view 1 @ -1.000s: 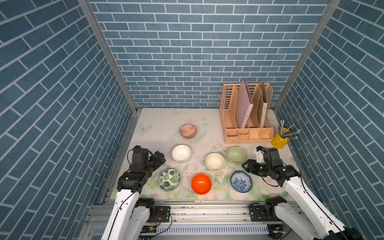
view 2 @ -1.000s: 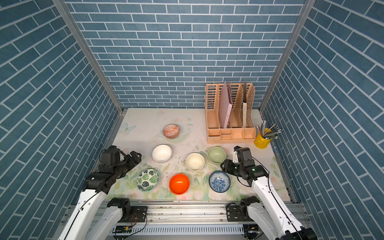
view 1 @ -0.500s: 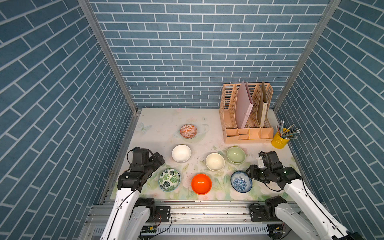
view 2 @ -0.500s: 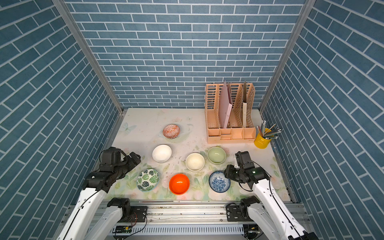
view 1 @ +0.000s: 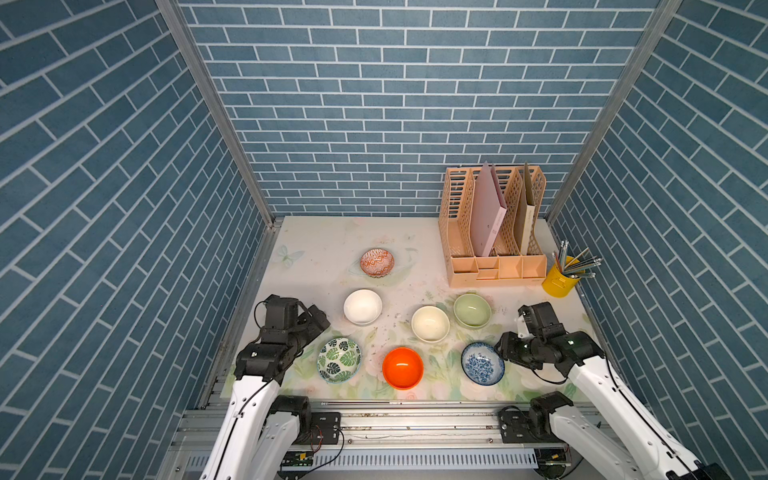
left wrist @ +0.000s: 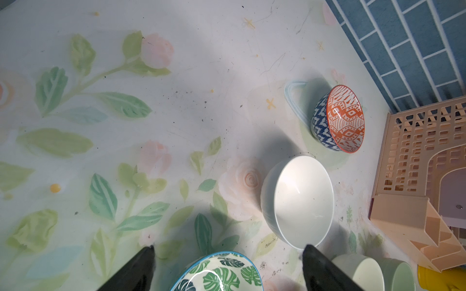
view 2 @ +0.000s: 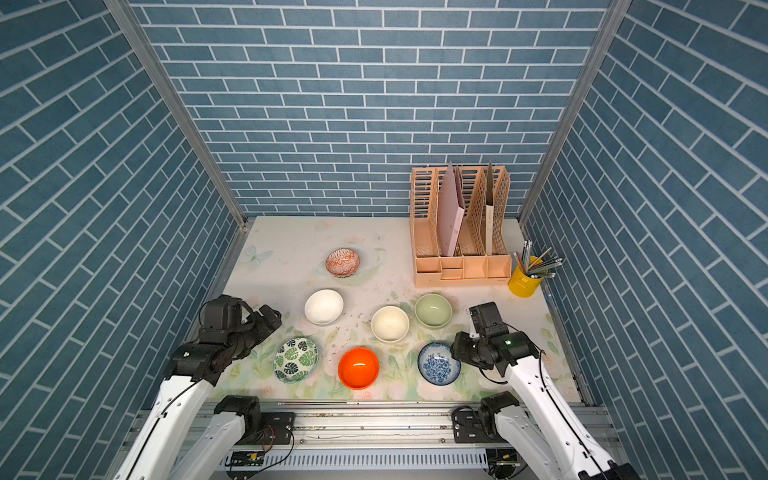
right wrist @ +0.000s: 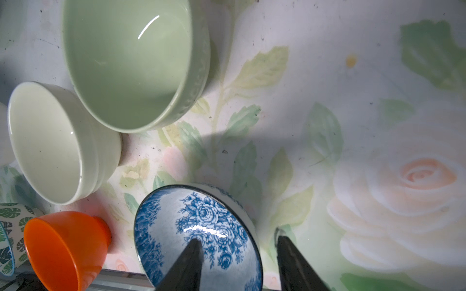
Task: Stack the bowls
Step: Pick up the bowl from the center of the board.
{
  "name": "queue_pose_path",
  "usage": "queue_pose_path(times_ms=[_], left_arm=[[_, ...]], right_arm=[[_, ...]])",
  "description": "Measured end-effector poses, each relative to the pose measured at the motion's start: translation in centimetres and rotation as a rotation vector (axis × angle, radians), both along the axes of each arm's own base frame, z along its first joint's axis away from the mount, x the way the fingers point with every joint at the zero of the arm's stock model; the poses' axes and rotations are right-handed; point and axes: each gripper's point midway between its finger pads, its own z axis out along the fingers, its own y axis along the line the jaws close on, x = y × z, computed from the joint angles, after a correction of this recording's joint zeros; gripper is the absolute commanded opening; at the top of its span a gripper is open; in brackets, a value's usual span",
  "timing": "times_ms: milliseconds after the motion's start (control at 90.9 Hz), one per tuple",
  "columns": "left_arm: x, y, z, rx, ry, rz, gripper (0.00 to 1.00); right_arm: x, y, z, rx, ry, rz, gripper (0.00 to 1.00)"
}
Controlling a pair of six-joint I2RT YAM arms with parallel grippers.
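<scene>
- My right hand (right wrist: 237,236) is released. Its 2 fingers (right wrist: 191,254) straddle the rim of the blue floral bowl (right wrist: 201,219), 1 over the inside and 1 outside, with a gap still showing.
- In a top view, with 12 at the back wall, that bowl lies at 9 o'clock from my right hand, at the near right of the surface (view 1: 316,249).
- It is round, so no axis matters, only the rim wall between my fingers.
- My left hand (view 1: 318,322) is released and empty; the leaf bowl (view 1: 339,359) sits at 5 o'clock from it.
- All 7 bowls stand apart. I judge the green bowl, at 12 o'clock from the blue one, the nearest base.
</scene>
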Motion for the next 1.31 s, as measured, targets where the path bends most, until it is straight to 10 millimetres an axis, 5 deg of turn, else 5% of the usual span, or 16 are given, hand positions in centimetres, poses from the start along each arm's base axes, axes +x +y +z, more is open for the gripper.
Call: queue_pose_path(times_ms=[660,1309], left_arm=[[-1.0,0.1,-2.9,-0.011,0.078,0.024,0.95],[-1.0,0.1,-2.9,-0.014,0.077,0.025,0.95]], right_arm=[[-0.4,0.3,-0.6,-0.008,0.042,0.012,0.43],[-1.3,0.5,-2.1,-0.027,0.111,0.034,0.32]])
